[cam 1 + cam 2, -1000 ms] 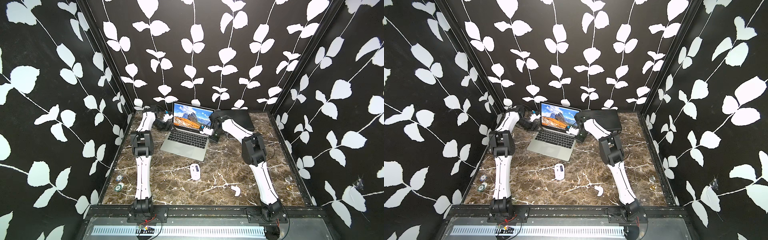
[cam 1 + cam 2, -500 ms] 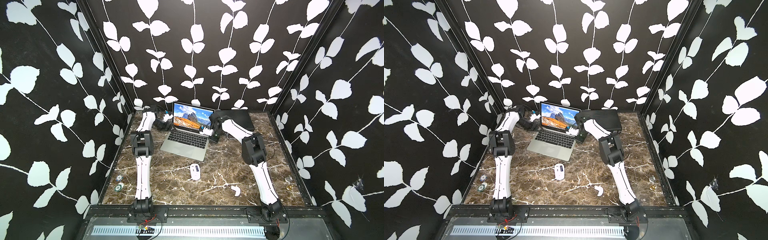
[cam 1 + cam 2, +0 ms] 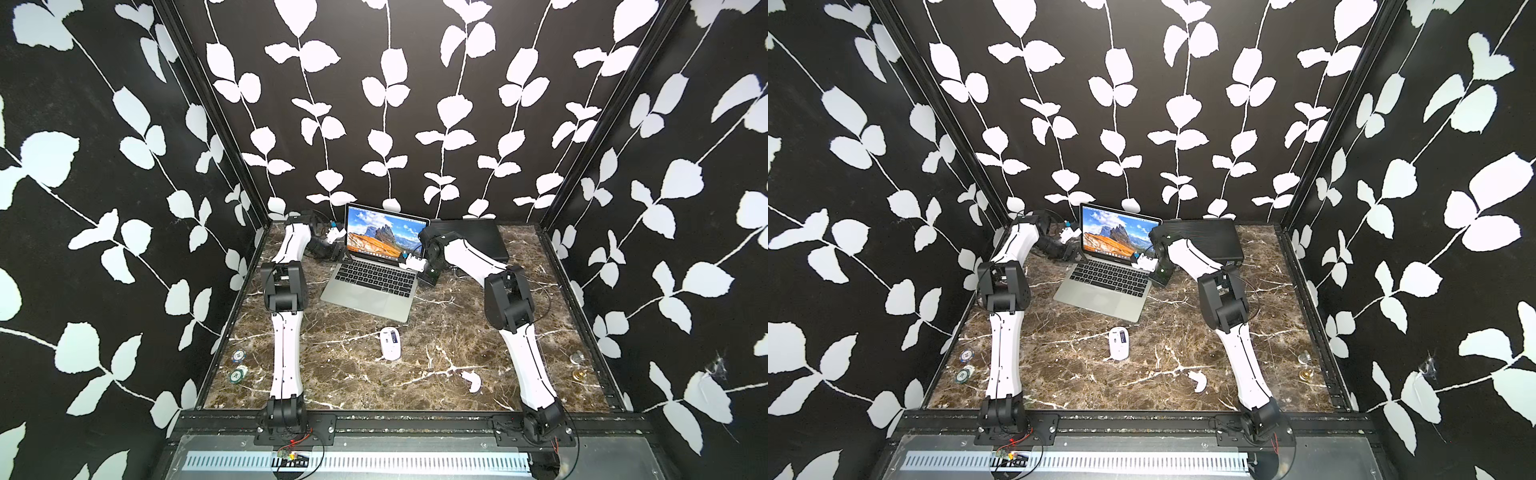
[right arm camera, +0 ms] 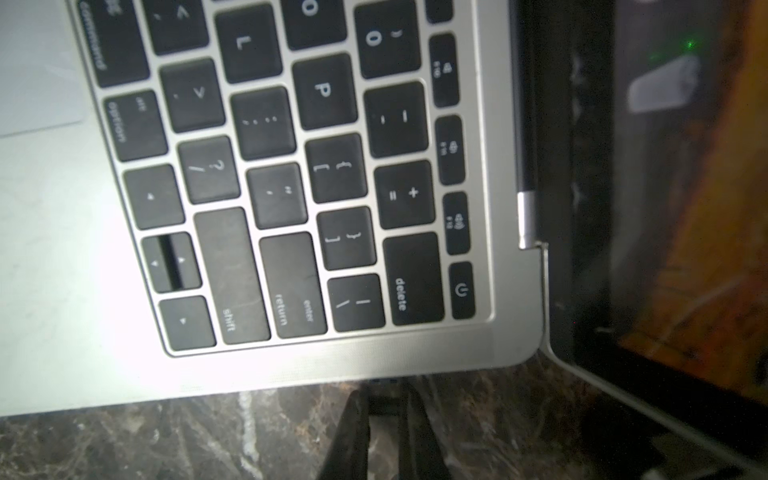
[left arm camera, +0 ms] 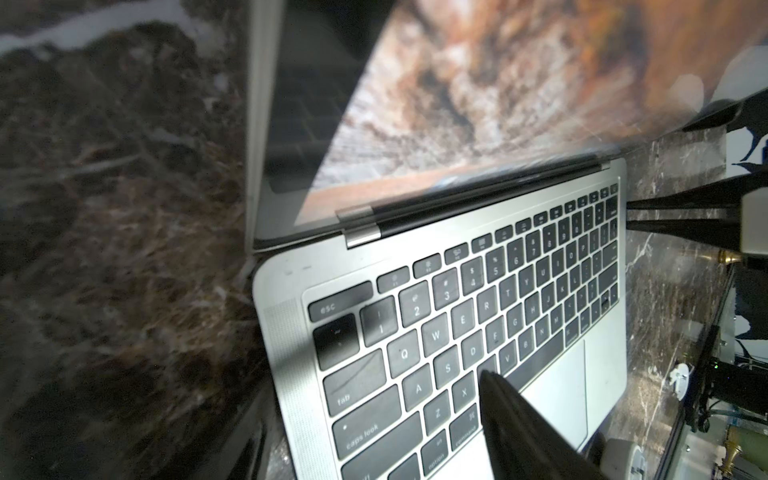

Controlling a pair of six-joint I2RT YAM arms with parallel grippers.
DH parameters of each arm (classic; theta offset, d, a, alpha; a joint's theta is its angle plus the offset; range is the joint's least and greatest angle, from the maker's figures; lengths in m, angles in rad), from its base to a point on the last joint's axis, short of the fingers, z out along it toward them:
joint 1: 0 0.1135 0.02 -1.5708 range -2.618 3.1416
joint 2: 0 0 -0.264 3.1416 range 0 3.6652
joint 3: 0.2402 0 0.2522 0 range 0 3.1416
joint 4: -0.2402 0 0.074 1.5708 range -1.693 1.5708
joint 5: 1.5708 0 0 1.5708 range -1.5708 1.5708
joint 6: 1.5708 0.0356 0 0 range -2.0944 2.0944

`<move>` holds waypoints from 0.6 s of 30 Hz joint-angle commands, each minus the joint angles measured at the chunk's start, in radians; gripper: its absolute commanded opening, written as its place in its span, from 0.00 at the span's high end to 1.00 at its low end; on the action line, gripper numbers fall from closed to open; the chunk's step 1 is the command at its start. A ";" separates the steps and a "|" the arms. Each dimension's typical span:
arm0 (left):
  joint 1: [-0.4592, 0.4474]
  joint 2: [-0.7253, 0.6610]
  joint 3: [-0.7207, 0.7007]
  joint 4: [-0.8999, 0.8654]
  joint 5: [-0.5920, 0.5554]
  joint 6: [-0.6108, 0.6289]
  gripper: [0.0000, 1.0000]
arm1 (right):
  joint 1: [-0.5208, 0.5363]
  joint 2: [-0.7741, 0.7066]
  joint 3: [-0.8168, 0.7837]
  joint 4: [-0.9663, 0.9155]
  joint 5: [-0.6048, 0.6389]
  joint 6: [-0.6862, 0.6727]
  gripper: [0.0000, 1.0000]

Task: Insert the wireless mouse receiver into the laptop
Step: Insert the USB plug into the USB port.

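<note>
Nothing's shifted: right gripper (image 4: 384, 419) fingers still clamp the receiver (image 4: 384, 399) against the laptop's (image 4: 62, 270) right edge; left gripper (image 3: 336, 253) fingers apart. Likely mid-insertion.

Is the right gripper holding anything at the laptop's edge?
Yes: the right gripper pinches a small dark receiver against the laptop at its side edge.

On the table (image 3: 449, 340), rear centre: laptop (image 3: 370, 286), screen facing the front. To the right of the screen, at the back wall: case (image 3: 473, 235). In front of the laptop, well apart: wireless mouse (image 3: 390, 343). Further front and right: loose cover piece (image 3: 473, 380). Near the left table edge: two chips (image 3: 237, 355). At the laptop's right edge: right hand (image 4: 383, 388), wireless mouse receiver (image 4: 384, 405) between its fingers.
</note>
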 commanded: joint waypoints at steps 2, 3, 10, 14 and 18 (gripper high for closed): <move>-0.014 0.022 0.007 -0.022 0.018 0.016 0.22 | 0.003 -0.057 -0.013 -0.006 -0.014 -0.004 1.00; -0.015 0.022 0.007 -0.021 0.019 0.015 0.22 | 0.003 -0.060 -0.015 -0.007 -0.013 -0.005 1.00; -0.014 0.022 0.007 -0.021 0.019 0.015 0.22 | 0.000 -0.066 -0.022 -0.009 0.002 -0.007 1.00; -0.014 0.022 0.009 -0.020 0.019 0.013 0.22 | -0.001 -0.062 -0.015 -0.006 -0.014 -0.005 1.00; -0.015 0.022 0.009 -0.021 0.018 0.014 0.22 | -0.001 -0.054 -0.010 -0.003 -0.018 -0.008 1.00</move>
